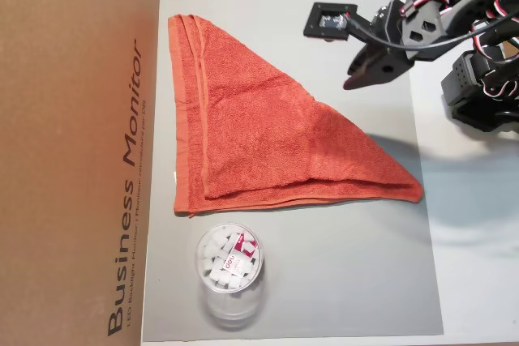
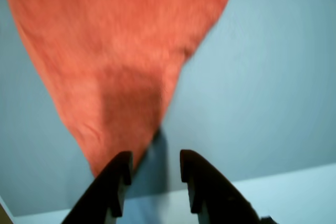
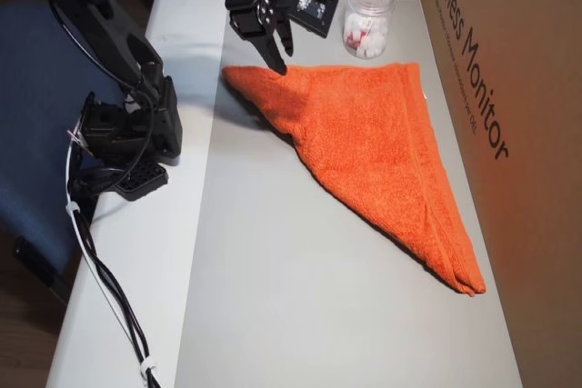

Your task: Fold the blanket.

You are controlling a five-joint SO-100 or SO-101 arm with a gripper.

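The gripper (image 2: 155, 169), a little open and empty, hung above the pointed corner of the folded blanket (image 2: 121, 51) nearest the arm.

Orange-red blanket (image 1: 268, 143) lying on a plain grey mat (image 1: 340, 281); black gripper (image 2: 154, 167) fingers showing just below its tip; brown cardboard box (image 1: 73, 143) bearing dark lettering.

Clear tub (image 1: 229, 271) on grey mat (image 1: 324, 281) beside cardboard box (image 1: 73, 151).
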